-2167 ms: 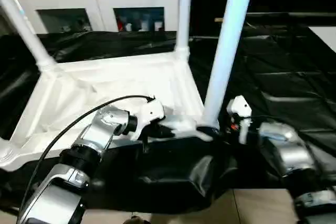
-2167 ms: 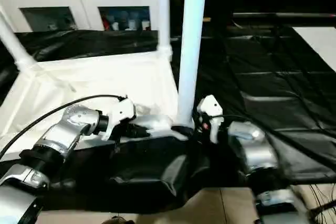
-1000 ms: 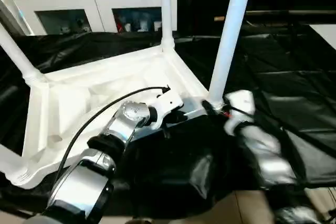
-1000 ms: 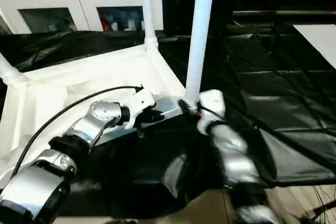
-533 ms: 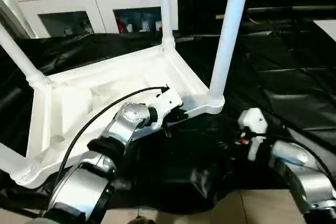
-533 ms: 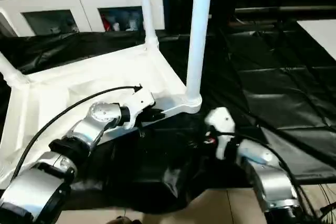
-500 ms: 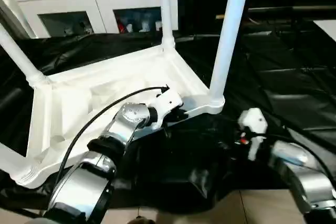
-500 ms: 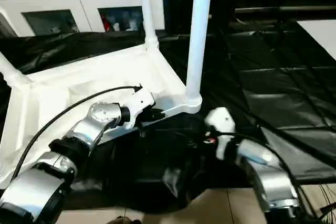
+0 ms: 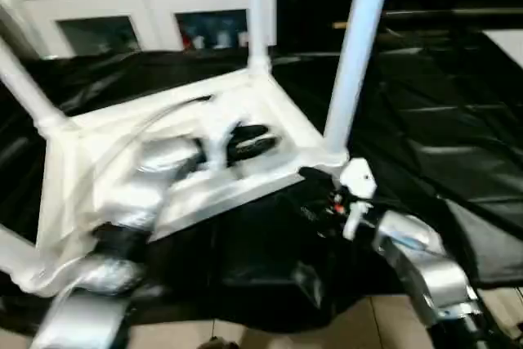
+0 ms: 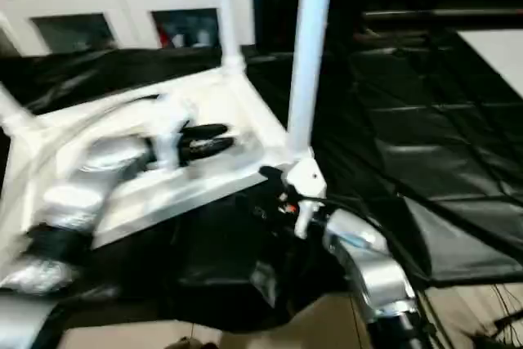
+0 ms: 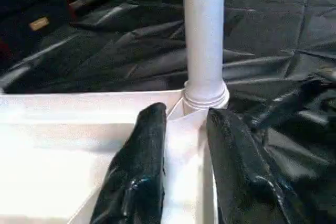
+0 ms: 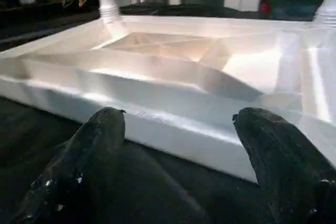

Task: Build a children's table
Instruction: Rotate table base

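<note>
Left wrist view looks along the left gripper (image 11: 181, 166), whose two black fingers (image 11: 139, 171) stand a little apart with nothing clamped, held in the air above the upturned tabletop (image 11: 63, 145), inside its rim and some way short of the near leg (image 11: 203, 35), which stands upright in its corner socket straight ahead of the fingertips. The right gripper (image 12: 178, 145) is spread wide and empty, low on the black sheet (image 12: 157, 192), with the tabletop's side wall (image 12: 173, 108) close in front of its fingers. Judging by the seated legs, the step in hand looks like handling the assembled frame. To do it well, each gripper should likely close on a firm part of the rim near a socket and lift evenly, so that no leg is levered loose. In the head views the left arm (image 9: 155, 169) is smeared over the tabletop, the legs run off the top edge, and whether every leg is fully seated cannot be made out.
</note>
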### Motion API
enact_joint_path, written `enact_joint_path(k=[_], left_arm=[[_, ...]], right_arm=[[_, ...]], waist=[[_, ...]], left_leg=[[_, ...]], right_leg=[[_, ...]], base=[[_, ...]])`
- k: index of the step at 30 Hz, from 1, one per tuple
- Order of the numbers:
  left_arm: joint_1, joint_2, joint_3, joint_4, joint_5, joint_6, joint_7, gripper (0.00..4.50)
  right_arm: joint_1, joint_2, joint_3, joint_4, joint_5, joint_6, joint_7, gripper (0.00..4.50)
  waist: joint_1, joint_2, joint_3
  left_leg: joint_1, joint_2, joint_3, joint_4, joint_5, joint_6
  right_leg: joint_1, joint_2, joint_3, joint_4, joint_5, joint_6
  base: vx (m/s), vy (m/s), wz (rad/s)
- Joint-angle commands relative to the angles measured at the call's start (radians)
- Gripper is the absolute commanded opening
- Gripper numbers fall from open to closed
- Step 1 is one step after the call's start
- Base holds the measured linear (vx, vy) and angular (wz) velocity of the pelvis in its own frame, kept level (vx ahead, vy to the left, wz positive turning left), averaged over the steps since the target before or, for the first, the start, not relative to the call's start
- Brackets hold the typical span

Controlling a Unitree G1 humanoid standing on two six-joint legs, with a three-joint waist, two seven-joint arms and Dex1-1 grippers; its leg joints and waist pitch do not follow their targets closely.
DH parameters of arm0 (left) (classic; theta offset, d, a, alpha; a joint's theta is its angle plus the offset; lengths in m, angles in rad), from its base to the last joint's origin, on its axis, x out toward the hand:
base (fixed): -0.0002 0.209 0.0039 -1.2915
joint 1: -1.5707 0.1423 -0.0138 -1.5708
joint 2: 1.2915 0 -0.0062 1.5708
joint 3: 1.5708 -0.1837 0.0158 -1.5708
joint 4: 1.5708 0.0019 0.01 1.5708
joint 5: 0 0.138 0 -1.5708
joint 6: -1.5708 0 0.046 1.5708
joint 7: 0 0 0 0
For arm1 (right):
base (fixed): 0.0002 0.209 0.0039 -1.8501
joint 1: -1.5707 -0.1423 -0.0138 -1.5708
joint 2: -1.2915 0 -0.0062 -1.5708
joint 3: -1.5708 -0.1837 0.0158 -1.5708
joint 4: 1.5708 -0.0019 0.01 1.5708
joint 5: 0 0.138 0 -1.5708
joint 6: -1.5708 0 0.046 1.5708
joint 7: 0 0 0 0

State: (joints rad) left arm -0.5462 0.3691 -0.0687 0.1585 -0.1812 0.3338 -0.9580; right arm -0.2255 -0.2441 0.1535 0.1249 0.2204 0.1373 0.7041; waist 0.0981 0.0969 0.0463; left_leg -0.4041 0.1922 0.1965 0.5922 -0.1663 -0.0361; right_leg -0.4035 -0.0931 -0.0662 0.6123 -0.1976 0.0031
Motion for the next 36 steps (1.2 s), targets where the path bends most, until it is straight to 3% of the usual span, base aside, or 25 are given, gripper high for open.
enact_joint_path(k=[1,2,3,4,7,10,13,17,22,25,26,31,33,36], left_arm=[[0.083,0.059,-0.004,-0.151,-0.072,0.106,-0.071,1.81],[0.095,0.067,-0.005,-0.168,-0.080,0.117,-0.079,1.88],[0.172,0.119,-0.013,-0.265,-0.120,0.187,-0.118,1.99],[0.174,0.121,-0.014,-0.268,-0.120,0.189,-0.119,2.10],[0.277,0.176,-0.034,-0.355,-0.112,0.257,-0.115,2.23],[0.314,0.163,-0.049,-0.335,-0.034,0.245,-0.041,2.54],[0.336,0.118,-0.057,-0.253,0.051,0.199,0.086,2.65],[0.373,0.077,-0.057,-0.186,0.082,0.142,0.206,3.04],[0.440,0.065,-0.062,-0.224,0.071,0.142,0.199,3.44],[0.478,0.056,-0.060,-0.256,0.059,0.122,0.196,3.53],[0.489,0.050,-0.055,-0.268,0.047,0.110,0.201,3.77],[0.495,0.006,0.000,-0.299,-0.011,0.034,0.233,4.09],[0.497,-0.008,0.023,-0.325,-0.059,0.048,0.210,4.26],[0.511,0.021,0.005,-0.337,-0.056,0.073,0.179,4.31]], right_arm=[[-0.031,0.017,-0.024,0.006,0.012,-0.018,-0.014,3.73],[-0.033,0.018,-0.027,0.006,0.016,-0.018,-0.014,3.73],[-0.051,0.024,-0.041,0.010,0.038,-0.014,-0.012,3.73],[-0.051,0.025,-0.042,0.010,0.039,-0.014,-0.012,3.73],[-0.091,0.028,-0.056,0.052,0.037,-0.021,-0.015,3.73],[-0.124,0.030,-0.057,0.100,0.021,-0.040,-0.020,3.73],[-0.186,0.033,-0.067,0.203,-0.019,-0.075,-0.068,3.73],[-0.281,0.045,-0.104,0.353,-0.029,-0.126,-0.112,3.73],[-0.363,0.054,-0.134,0.461,-0.023,-0.161,-0.130,3.73],[-0.414,0.058,-0.146,0.543,-0.032,-0.198,-0.158,3.73],[-0.433,0.059,-0.149,0.578,-0.041,-0.219,-0.171,3.73],[-0.493,0.064,-0.182,0.673,-0.039,-0.251,-0.219,3.73],[-0.512,0.062,-0.186,0.706,-0.041,-0.266,-0.222,3.73],[-0.524,0.069,-0.183,0.718,-0.035,-0.270,-0.193,3.73]], waist=[[0.000,-0.011,-0.068],[-0.001,-0.008,-0.067],[-0.005,-0.013,-0.063],[-0.006,-0.013,-0.066],[-0.015,-0.010,-0.060],[-0.011,-0.008,-0.057],[-0.016,-0.009,-0.061],[-0.024,-0.010,-0.068],[-0.023,-0.012,-0.073],[-0.031,-0.011,-0.071],[-0.030,-0.010,-0.071],[-0.019,-0.013,-0.068],[-0.014,-0.016,-0.070],[-0.015,-0.017,-0.071]], left_leg=[[0.026,0.040,-0.025,-0.070,-0.205,0.049],[0.028,0.041,-0.025,-0.073,-0.221,0.040],[0.026,0.040,-0.023,-0.077,-0.232,0.039],[0.030,0.041,-0.024,-0.075,-0.234,0.033],[0.031,0.037,-0.022,-0.078,-0.254,0.022],[0.039,0.036,-0.020,-0.079,-0.297,-0.001],[0.033,0.033,-0.024,-0.078,-0.282,-0.016],[0.027,0.028,-0.023,-0.070,-0.253,-0.001],[0.026,0.031,-0.022,-0.063,-0.198,0.037],[0.026,0.031,-0.020,-0.062,-0.207,0.047],[0.030,0.033,-0.019,-0.062,-0.220,0.045],[0.031,0.034,-0.018,-0.063,-0.242,0.030],[0.032,0.034,-0.017,-0.062,-0.244,0.028],[0.029,0.031,-0.017,-0.059,-0.219,0.043]], right_leg=[[0.042,-0.054,0.036,-0.061,-0.127,-0.229],[0.039,-0.053,0.037,-0.061,-0.153,-0.222],[0.037,-0.048,0.038,-0.066,-0.170,-0.214],[0.038,-0.049,0.038,-0.062,-0.165,-0.214],[0.034,-0.045,0.039,-0.067,-0.204,-0.198],[0.028,-0.045,0.044,-0.079,-0.264,-0.179],[0.035,-0.046,0.042,-0.076,-0.250,-0.163],[0.040,-0.045,0.039,-0.072,-0.186,-0.177],[0.041,-0.044,0.037,-0.062,-0.105,-0.211],[0.040,-0.045,0.036,-0.063,-0.129,-0.225],[0.037,-0.043,0.036,-0.066,-0.144,-0.225],[0.037,-0.046,0.037,-0.067,-0.164,-0.229],[0.036,-0.043,0.038,-0.063,-0.162,-0.224],[0.038,-0.042,0.037,-0.061,-0.148,-0.216]], base=[[0.000,0.000,0.00],[0.000,0.000,0.00],[0.000,0.000,0.00],[0.000,0.000,0.00],[0.000,0.000,0.00],[0.000,0.000,0.00],[0.000,0.000,0.00],[0.000,0.000,0.00],[0.000,0.000,0.00],[0.000,0.000,0.00],[0.000,0.000,0.00],[0.000,0.000,0.00],[0.000,0.000,0.00],[0.000,0.000,0.00]])
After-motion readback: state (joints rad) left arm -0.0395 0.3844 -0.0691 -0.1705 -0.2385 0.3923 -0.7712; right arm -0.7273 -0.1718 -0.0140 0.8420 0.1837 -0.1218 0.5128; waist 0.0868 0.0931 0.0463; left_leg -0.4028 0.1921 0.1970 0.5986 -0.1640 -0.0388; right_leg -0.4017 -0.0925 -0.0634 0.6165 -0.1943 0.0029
